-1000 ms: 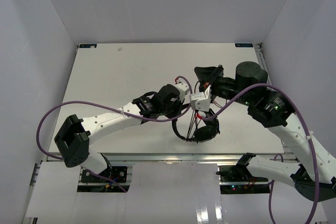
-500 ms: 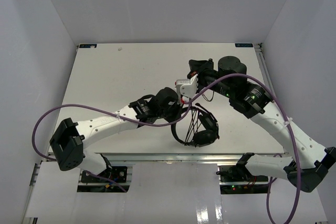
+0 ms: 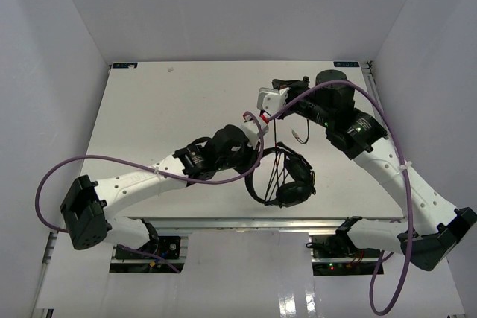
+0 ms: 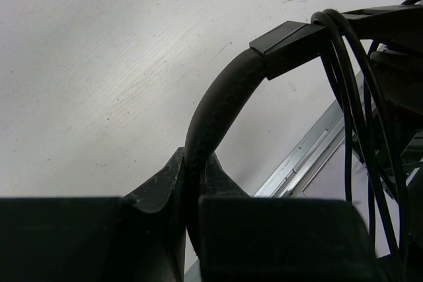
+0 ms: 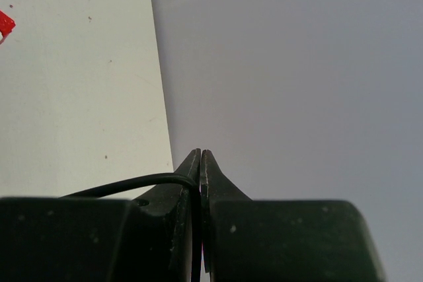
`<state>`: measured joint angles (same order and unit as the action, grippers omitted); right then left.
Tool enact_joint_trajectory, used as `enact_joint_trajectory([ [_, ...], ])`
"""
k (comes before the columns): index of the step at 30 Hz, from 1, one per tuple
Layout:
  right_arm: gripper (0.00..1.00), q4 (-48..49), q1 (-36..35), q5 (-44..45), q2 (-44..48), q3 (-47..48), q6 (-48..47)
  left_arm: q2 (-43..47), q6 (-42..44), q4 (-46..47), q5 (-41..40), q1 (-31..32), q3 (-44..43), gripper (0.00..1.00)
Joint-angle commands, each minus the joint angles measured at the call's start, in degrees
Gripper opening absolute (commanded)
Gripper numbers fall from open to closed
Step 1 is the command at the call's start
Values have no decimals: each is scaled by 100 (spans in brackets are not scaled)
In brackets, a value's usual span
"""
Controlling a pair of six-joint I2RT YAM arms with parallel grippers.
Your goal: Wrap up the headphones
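- Gripping the headband of the headphones, the clenched left end effector should anchor it.
- The right end effector, pinching the cable, should loop it taut.

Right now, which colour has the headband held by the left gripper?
Black. The headband in the left gripper shows best in the left wrist view.

Overhead and close left wrist share headphones.
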<state>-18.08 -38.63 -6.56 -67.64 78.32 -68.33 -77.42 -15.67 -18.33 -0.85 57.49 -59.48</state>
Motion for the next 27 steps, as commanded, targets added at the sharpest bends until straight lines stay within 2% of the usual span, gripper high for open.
enact_joint_trajectory([
  [1, 8, 662, 111, -21, -167, 341, 455, 386, 117, 124, 256, 213, -16, 0],
  [13, 8, 537, 958, -717, -651, 525, 1390, 770, 82, 89, 179, 331, -76, 0],
  [18, 8, 472, 1059, -1069, -680, 338, 1480, 821, 86, 1, 182, 351, -203, 0],
  [27, 8, 499, 1059, -1405, -849, 384, 1783, 384, 80, -55, 299, 375, -523, 0],
])
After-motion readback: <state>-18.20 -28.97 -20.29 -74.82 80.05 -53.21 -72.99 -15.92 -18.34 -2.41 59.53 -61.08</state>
